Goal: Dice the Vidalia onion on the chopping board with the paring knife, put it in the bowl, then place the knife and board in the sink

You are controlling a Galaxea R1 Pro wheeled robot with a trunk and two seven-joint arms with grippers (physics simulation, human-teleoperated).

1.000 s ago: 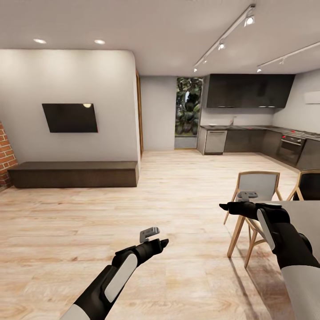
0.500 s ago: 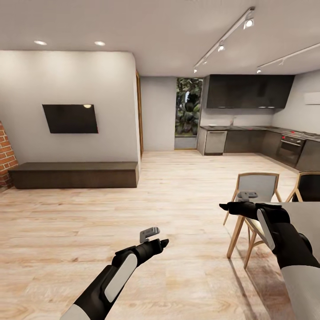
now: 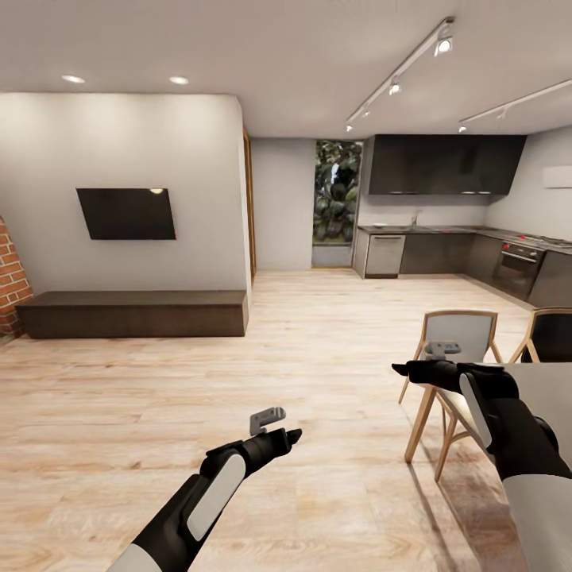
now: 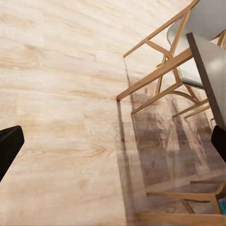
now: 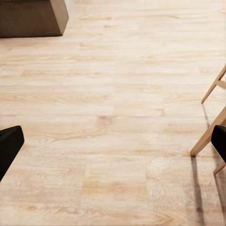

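Note:
I stand in a living room, and the kitchen lies far ahead at the back right. Its grey countertop (image 3: 429, 229) runs along the wall with a small tap (image 3: 415, 216) on it; the sink basin is too far off to make out. The onion, board, knife and bowl cannot be seen from here. My left gripper (image 3: 290, 435) hangs open over the wood floor, its fingers (image 4: 9, 146) wide apart with nothing between them. My right gripper (image 3: 401, 368) is also open and empty, with its fingers (image 5: 9, 143) spread, beside a chair.
A grey dining table (image 3: 548, 381) with wooden chairs (image 3: 461, 330) stands close at the right. A low dark bench (image 3: 131, 311) and a wall TV (image 3: 125, 212) are at the left. Wood floor (image 3: 318, 334) stretches towards the kitchen, where an oven (image 3: 520, 266) sits at the right.
The whole picture has shifted slightly downward, so the camera has moved a little. Both arms hold the same pose.

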